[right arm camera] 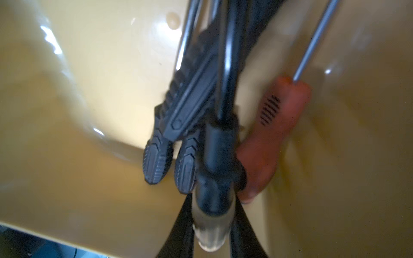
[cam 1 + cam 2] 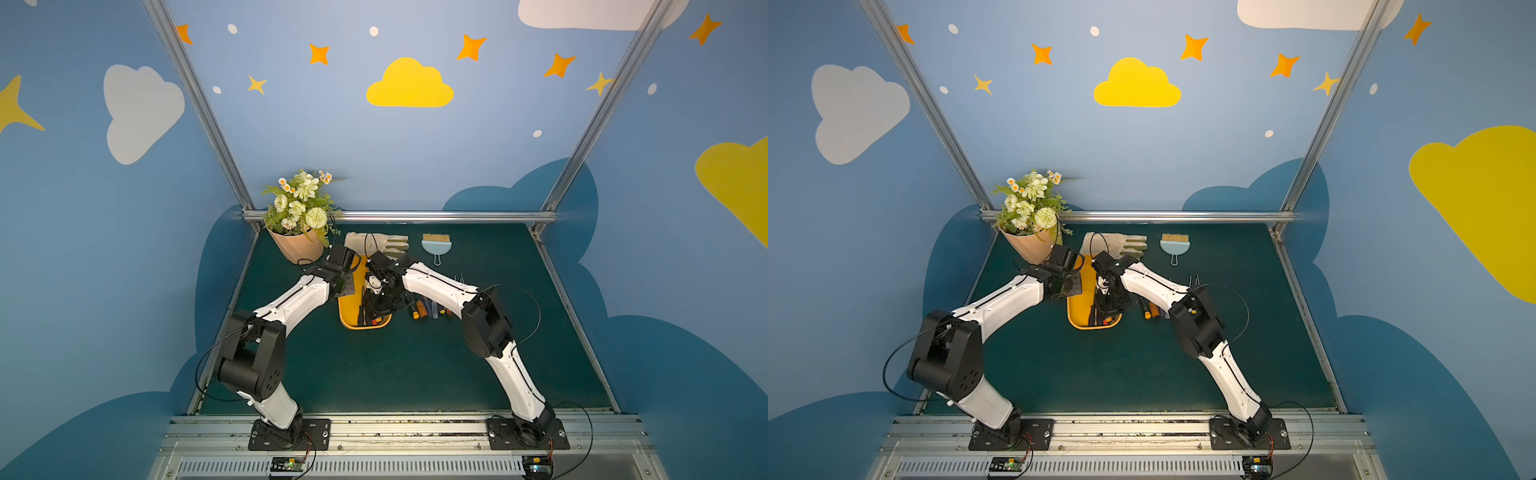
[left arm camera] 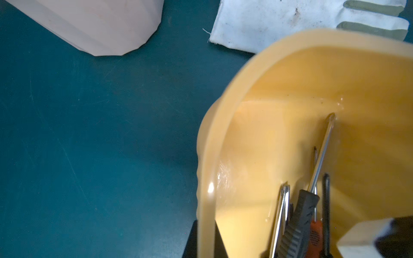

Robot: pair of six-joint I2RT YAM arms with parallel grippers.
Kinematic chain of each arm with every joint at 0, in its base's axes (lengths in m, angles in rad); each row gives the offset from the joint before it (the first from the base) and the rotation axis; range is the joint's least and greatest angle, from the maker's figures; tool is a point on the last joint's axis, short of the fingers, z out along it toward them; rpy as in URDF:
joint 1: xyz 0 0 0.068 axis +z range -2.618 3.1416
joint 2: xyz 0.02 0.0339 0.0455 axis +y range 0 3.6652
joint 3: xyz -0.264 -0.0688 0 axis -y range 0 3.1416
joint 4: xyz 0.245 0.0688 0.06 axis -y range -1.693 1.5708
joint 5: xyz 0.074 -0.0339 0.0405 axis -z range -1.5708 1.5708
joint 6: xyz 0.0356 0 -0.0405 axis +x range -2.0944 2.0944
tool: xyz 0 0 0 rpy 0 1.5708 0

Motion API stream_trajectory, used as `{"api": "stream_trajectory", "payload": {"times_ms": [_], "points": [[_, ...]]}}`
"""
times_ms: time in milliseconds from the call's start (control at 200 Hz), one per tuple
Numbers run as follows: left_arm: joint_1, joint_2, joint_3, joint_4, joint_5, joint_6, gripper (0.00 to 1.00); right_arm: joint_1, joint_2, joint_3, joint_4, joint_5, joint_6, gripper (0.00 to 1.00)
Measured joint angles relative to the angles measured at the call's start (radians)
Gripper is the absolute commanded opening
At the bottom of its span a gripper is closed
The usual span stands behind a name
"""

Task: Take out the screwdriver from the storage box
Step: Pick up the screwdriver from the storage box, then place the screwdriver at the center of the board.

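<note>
**Ana:** Five tools or so lie bunched up in the storage box [image 2: 348, 311], at the end away from the glove [image 2: 376, 242]. Which one comes out?

**Ben:** I think it's the screwdriver [image 1: 218, 156] with the black and see-through handle. It is inside the box, between the black screwdrivers [image 1: 178, 125] and an orange screwdriver [image 1: 272, 138].

**Ana:** Is it grabbed?

**Ben:** It looks so. The right gripper [image 1: 213, 205] has its two black fingers [image 1: 183, 227] pressed on both sides of the handle. The screwdriver is not out of the box yet.

**Ana:** And the left gripper [image 3: 206, 225]?

**Ben:** It pinches the box's side wall. I think that is to keep the box from sliding.

**Ana:** What next?

**Ben:** A slow lift straight up, I guess. The black screwdrivers beside it could get dragged along. Then it can go on the mat beside the box, where more tools [image 2: 422, 309] lie.
</note>
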Motion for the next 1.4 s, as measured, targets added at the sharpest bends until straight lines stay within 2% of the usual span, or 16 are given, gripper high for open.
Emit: {"api": "stream_trajectory", "payload": {"times_ms": [446, 801, 916, 1131, 1402], "points": [[0.023, -0.001, -0.002, 0.002, 0.000, -0.005, 0.02, -0.010, -0.144, -0.046, 0.024, 0.050, -0.068, 0.00], [0.089, -0.074, -0.076, 0.021, 0.009, 0.008, 0.02, -0.109, -0.192, -0.122, 0.030, 0.080, -0.088, 0.00], [0.101, -0.090, -0.089, 0.024, 0.017, 0.018, 0.02, -0.130, -0.163, -0.097, 0.004, 0.081, -0.106, 0.00], [0.117, -0.092, -0.090, 0.024, 0.023, 0.029, 0.02, -0.125, 0.029, 0.106, -0.116, 0.110, -0.129, 0.00], [0.120, -0.092, -0.090, 0.024, 0.031, 0.029, 0.02, -0.117, 0.142, 0.199, -0.253, 0.175, -0.131, 0.00]]}}
